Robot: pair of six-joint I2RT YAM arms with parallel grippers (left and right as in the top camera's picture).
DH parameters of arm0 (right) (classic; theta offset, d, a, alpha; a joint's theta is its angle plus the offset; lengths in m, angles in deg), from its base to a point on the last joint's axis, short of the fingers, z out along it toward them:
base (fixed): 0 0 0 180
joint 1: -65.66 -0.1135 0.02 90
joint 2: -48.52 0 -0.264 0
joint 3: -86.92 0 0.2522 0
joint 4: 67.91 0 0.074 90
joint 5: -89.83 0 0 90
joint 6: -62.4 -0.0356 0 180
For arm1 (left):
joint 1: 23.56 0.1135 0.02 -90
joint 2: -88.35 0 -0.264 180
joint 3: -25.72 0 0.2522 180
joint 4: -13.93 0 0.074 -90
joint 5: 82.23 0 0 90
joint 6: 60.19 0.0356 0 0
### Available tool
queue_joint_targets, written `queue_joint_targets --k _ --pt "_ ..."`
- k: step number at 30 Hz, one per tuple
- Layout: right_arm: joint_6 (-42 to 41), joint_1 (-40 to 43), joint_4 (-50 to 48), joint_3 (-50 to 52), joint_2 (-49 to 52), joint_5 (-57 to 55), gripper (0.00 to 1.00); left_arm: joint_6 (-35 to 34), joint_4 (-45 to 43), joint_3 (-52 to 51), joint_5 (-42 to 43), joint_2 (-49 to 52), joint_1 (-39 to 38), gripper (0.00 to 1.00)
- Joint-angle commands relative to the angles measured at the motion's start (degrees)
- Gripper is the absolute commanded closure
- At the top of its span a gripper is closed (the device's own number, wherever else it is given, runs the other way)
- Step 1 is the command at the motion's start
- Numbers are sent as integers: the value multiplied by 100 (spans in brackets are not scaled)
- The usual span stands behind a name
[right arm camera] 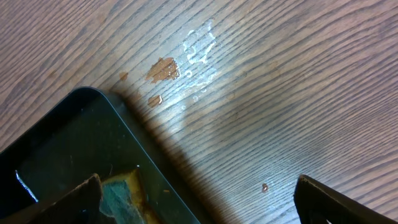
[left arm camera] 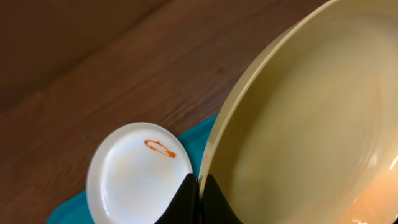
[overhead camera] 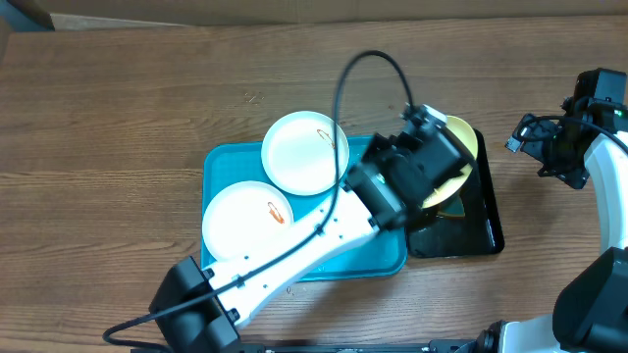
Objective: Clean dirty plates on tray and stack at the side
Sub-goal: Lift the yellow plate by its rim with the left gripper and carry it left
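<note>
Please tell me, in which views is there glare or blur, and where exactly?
Right wrist view: bright glare on the table beside the black tray. Left wrist view: the yellow plate is very close and soft; the white plate beyond it looks sharper. Overhead view: even light, no strong glare.

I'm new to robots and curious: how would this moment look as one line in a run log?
left gripper: shut on yellow plate | right gripper: open over table | white plates: both smeared orange, on blue tray
</note>
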Motion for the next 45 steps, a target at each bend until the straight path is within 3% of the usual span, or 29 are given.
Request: queue_joint_targets --k 1,7,21,25,29,33,35,41,45 --pt "-17 15 -11 -37 -105 31 0 262 -157 136 -1462 11 -350 96" --pt "-20 15 -11 -37 -105 31 0 669 -520 136 -2472 11 -896 96" --pt "-20 15 -11 -37 -105 31 0 968 -901 136 -2573 11 -1025 96" --pt "-20 15 -11 -37 -105 31 0 1104 -1325 136 -3180 11 -909 96" --pt "-17 15 -11 -37 -105 31 0 1108 -1316 136 -2146 11 -883 96" --pt "-20 15 -11 -37 -105 31 0 1058 -1294 129 -2435 11 -820 96" --pt "-17 15 -11 -37 -105 31 0 713 -1344 131 -2409 4 -741 96" --pt "-20 15 -11 -37 -105 31 0 212 -1080 131 -734 0 -592 96" --pt "-20 15 -11 -37 -105 31 0 -129 -903 131 560 0 -87 96"
